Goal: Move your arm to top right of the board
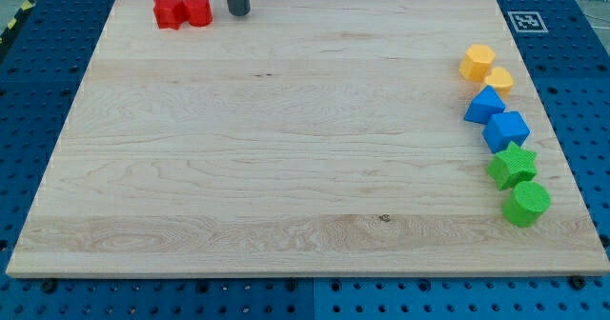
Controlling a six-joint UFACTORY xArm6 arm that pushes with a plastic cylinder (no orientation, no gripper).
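- My tip (238, 12) rests at the table's (286, 149) top edge, toward 11 o'clock, just beside two red blocks (183, 10), seemingly not touching.
- No claw; the rod holds nothing.
- Yellow, blue, green blocks line 3 o'clock.

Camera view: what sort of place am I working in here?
Likely a robotics lab bench: a wooden board on a blue perforated table, a fiducial marker at its corner, my tip beside two red blocks.

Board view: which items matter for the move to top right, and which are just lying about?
Job:
my tip, at the top edge, just right of the red blocks
board, its top right corner

Lying about:
two red blocks
two yellow blocks
two blue blocks
green star
green cylinder
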